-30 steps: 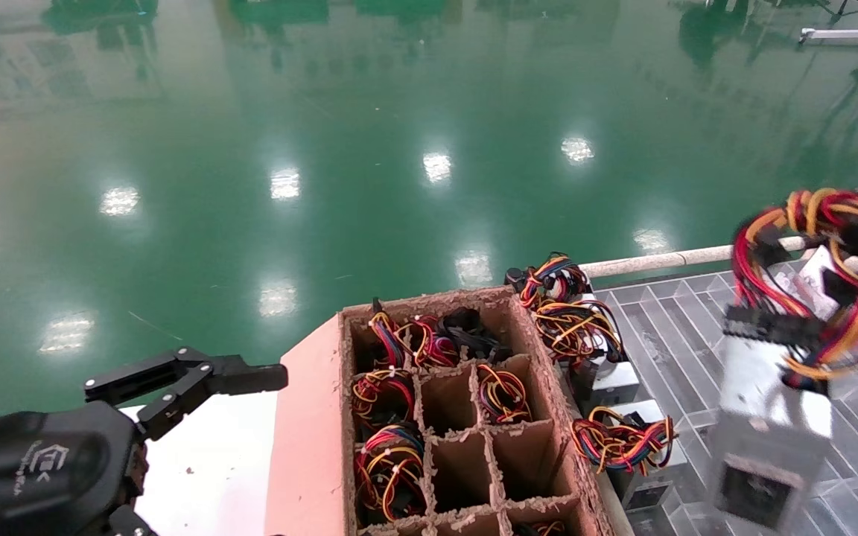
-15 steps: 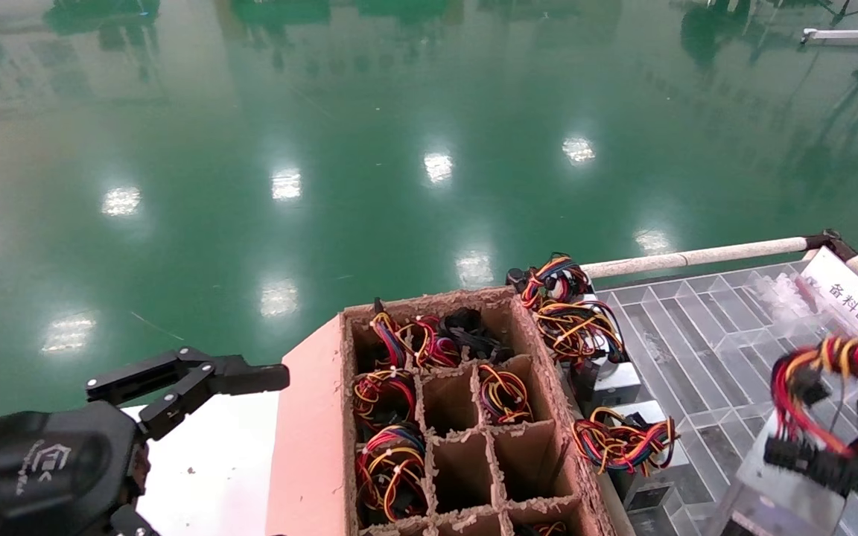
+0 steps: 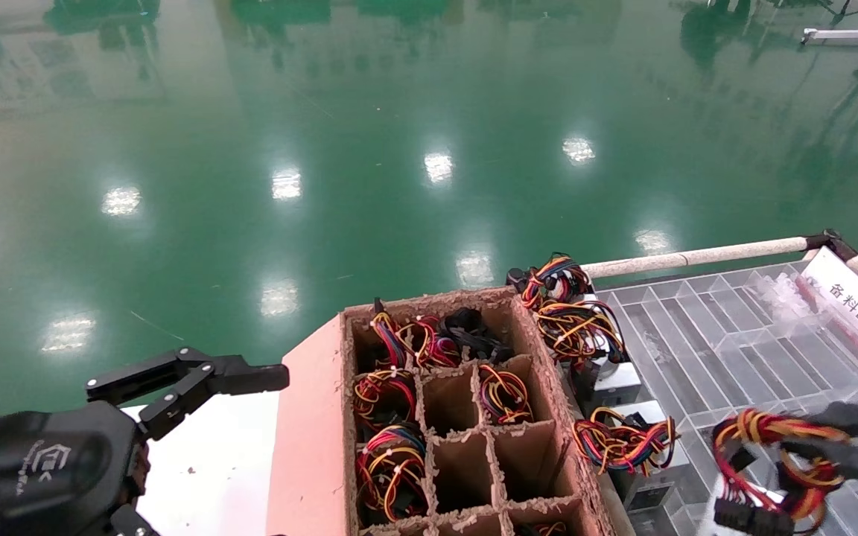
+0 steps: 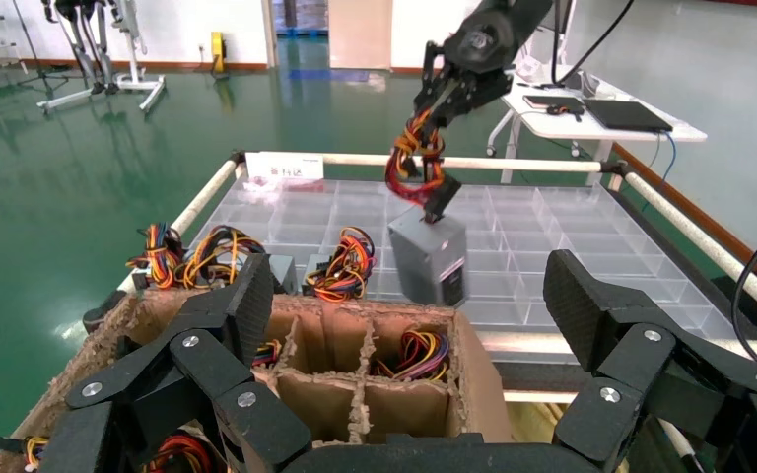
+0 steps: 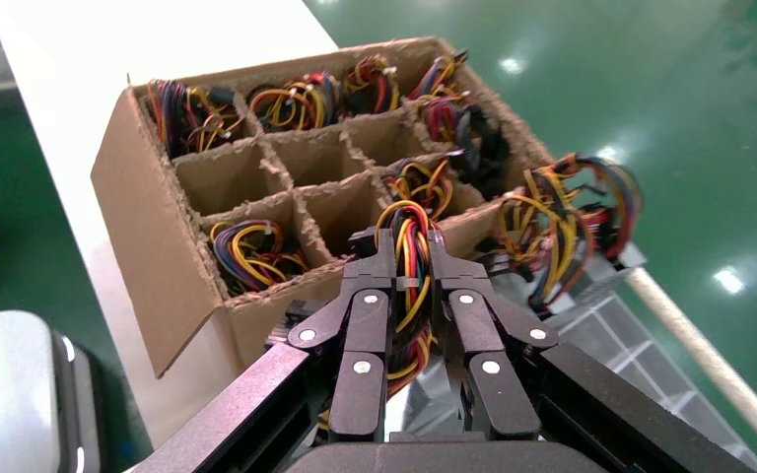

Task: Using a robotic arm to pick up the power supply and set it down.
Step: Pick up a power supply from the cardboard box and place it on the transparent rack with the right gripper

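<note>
My right gripper (image 3: 809,439) hangs low over the clear tray at the near right, shut on the red, yellow and black wire bundle of a power supply (image 3: 749,428). In the right wrist view the wires run between the gripper (image 5: 409,246) fingers. The left wrist view shows the grey box of the power supply (image 4: 429,258) dangling below the bundle, just above the tray and beside the carton's end. My left gripper (image 3: 176,380) is parked at the near left over the white table, open and empty, and its own view shows the left gripper (image 4: 409,296) spread wide.
A brown cardboard carton (image 3: 310,447) with divider cells holds several wired power supplies; some cells hold none. More power supplies (image 3: 623,443) lie on the clear compartment tray (image 3: 697,327), beside the carton. A white label (image 3: 857,309) and a padded rail (image 3: 697,257) edge the tray.
My right gripper has carried the power supply down and nearer, from high at the right edge to low over the tray. The left arm has not moved.
</note>
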Tool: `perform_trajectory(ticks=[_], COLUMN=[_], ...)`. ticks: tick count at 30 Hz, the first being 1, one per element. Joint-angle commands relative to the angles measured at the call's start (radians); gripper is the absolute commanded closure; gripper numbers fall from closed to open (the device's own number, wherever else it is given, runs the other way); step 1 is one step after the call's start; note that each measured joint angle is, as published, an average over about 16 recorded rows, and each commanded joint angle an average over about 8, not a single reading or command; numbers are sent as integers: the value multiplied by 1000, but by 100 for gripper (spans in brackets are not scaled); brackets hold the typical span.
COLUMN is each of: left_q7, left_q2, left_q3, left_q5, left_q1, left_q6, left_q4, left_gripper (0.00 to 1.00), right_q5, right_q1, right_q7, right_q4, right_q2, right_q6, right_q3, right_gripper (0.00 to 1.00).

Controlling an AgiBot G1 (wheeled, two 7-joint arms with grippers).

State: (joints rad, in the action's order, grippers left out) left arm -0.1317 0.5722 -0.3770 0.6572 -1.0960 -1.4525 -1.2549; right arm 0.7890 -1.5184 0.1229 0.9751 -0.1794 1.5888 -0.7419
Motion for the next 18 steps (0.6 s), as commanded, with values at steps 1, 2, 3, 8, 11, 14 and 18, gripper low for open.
perform_trajectory(ticks=[1,2,3,8,11,14,18], left_q7=[0,0,0,0,0,0,0], left_q2=[0,0,0,0,0,0,0], left_q3=[0,0,0,0,0,0,0], left_q5=[0,0,0,0,0,0,0], left_q1=[0,0,0,0,0,0,0], left_q6=[0,0,0,0,0,0,0], left_q4=[0,0,0,0,0,0,0], left_gripper=[0,0,0,0,0,0,0], right_q5=[18,25,31,51,51,43,24], right_q1=[-10,-16,-21,-55,-75,-93,-108], right_q7=[2,2,3,2,0,-1,2], right_q4=[-7,-10,-12,-23,-25,-24,-24], right_q2=[-22,-33,-43,-89,-109,-121,-128], right_q6=[0,1,1,3,5,7,7], right_q3=[-12,-21,-30,-76,-106,-138,-182], right_gripper=[100,100,100,100,100,100,100])
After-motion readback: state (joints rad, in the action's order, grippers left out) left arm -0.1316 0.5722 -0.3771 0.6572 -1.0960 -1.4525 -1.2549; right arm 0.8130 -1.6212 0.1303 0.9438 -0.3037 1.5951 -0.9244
